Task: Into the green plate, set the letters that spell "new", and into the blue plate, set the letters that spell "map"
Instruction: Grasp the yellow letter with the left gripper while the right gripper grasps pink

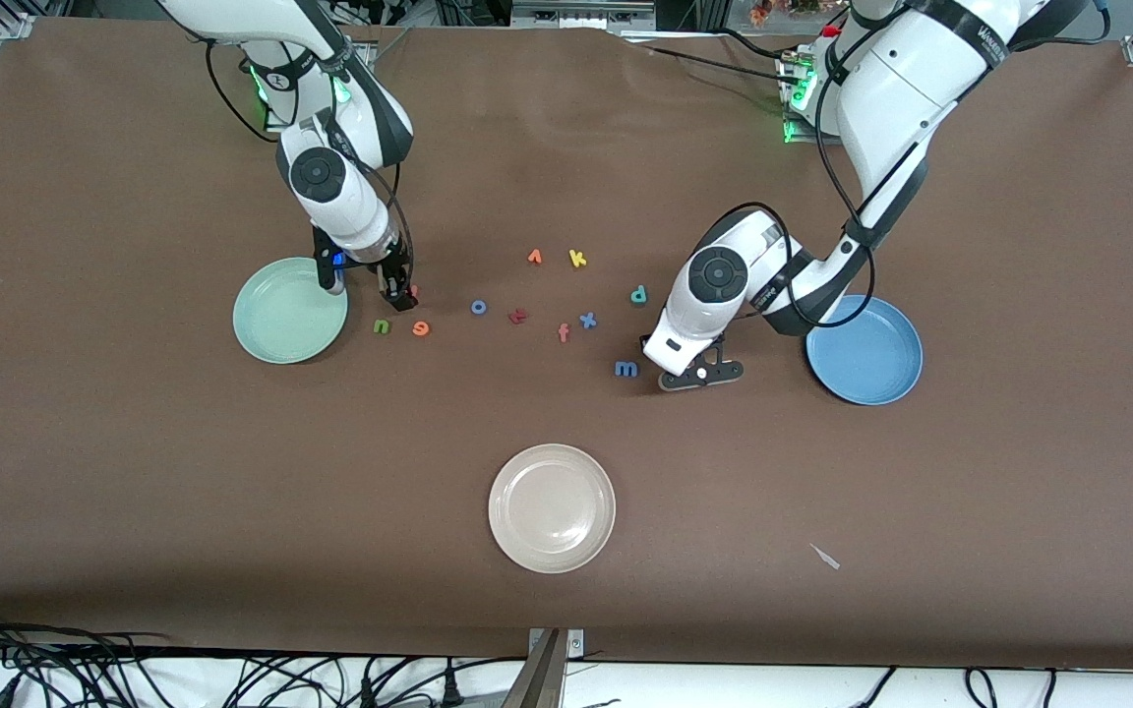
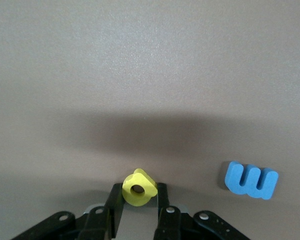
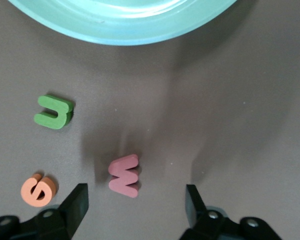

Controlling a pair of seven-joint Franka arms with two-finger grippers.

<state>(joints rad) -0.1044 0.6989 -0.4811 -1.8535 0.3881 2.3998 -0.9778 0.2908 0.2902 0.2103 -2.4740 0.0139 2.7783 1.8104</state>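
Two plates matter here, and the green plate serves as the landmark, lying on the brown surface toward the right arm's end. Just beside its rim, toward the left arm's end, sit the green "n" and the orange "e", side by side. The pinkish-red "w" lies flat a little farther from the front camera than those two, with the right gripper low over it; its fingers stand apart, one on each side of the letter, not touching it. In the front view the "w" is nearly hidden by that gripper.

Well away from the green plate, toward the left arm's end, the blue plate lies on the surface. Between the two plates, closer to the blue one, the left gripper is down at the surface, clamped on the yellow "a"; whether the letter has cleared the surface is hard to say. The blue "m" lies just beside that gripper on the green plate's side, and the teal "p" rests farther from the front camera than the "m". A beige plate sits nearer the front camera than all the letters.
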